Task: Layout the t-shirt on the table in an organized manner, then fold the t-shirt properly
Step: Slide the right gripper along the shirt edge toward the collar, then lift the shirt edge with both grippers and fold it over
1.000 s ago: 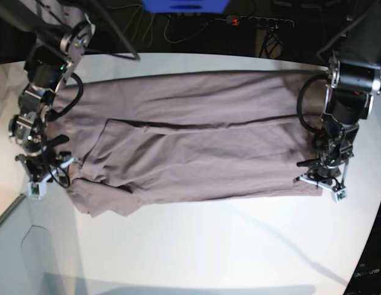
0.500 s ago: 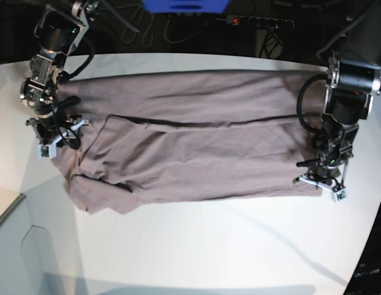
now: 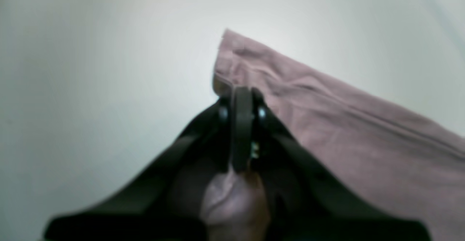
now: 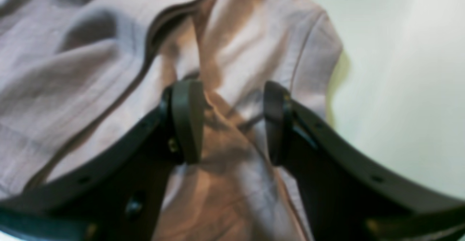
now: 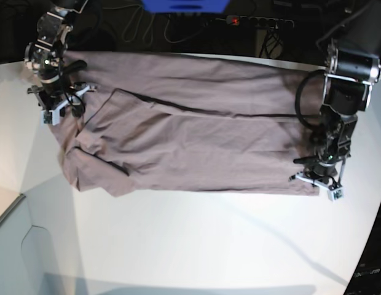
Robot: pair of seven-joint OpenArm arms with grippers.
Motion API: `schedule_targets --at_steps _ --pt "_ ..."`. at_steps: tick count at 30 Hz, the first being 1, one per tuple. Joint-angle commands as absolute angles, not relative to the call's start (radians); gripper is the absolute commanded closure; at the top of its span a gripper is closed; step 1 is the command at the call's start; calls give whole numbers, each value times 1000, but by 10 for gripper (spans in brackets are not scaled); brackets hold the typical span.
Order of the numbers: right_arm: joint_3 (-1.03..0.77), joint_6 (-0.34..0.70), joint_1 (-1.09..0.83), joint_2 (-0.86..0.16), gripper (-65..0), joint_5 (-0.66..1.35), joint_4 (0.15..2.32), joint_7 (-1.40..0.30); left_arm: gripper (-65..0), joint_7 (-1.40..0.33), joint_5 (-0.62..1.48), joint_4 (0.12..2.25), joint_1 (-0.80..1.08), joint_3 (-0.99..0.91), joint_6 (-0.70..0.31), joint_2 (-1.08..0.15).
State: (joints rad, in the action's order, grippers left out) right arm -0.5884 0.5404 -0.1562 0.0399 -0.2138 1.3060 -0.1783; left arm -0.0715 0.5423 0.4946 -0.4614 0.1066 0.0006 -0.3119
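Observation:
The mauve t-shirt (image 5: 196, 141) lies spread wide across the white table (image 5: 196, 246), with a folded layer lying over its near half. My left gripper (image 5: 318, 178) is at the shirt's near right corner. In the left wrist view it (image 3: 241, 99) is shut on the t-shirt's edge (image 3: 345, 125), with cloth bunched behind the fingers. My right gripper (image 5: 58, 109) is at the shirt's far left end. In the right wrist view its jaws (image 4: 230, 123) stand apart, with creased cloth (image 4: 91, 52) lying between and under them.
A power strip (image 5: 258, 22), cables and a blue object (image 5: 185, 5) lie beyond the table's far edge. The table's curved edge runs down the right side (image 5: 369, 246). A seam and a lower panel (image 5: 18, 209) are at the near left.
My right gripper has moved from the near left toward the far left edge, and the shirt's left end went with it. My left gripper has barely moved.

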Motion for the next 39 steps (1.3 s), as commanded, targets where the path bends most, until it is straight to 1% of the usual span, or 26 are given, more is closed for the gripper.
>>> schedule_targets --at_steps 1,5,12,16,21,24,27,32,34,39 --pt "-590 536 -162 39 -271 -219 1323 -183 -1 -64 539 535 -478 104 -1 -325" --pt "-598 535 -176 42 -271 -219 1326 -183 -1 -84 539 575 -463 102 1 -325" --pt "-705 538 -127 42 -271 -219 1365 -180 -1 -84 545 581 -463 102 1 -340" --pt "-705 538 -101 39 -271 -220 1414 -182 -1 -84 547 585 -463 101 1 -344" --pt "-704 538 -36 36 -272 -222 1411 -183 -1 -84 547 585 -464 101 1 -344" --pt "-700 539 25 31 -272 -223 1354 -183 -1 -84 547 585 -464 101 1 -343" --pt "-694 539 85 -1 -277 -223 1267 -183 -1 -82 547 585 -464 101 1 -343" --pt "-654 539 159 -62 -325 -223 1110 -183 -1 -82 547 585 -464 101 1 -340" --pt "-644 539 177 -82 -327 -223 1072 -183 -1 -82 547 585 -463 101 1 -340" --pt "-638 539 197 -85 -329 -223 1040 -183 -1 -82 547 585 -463 101 1 -340"
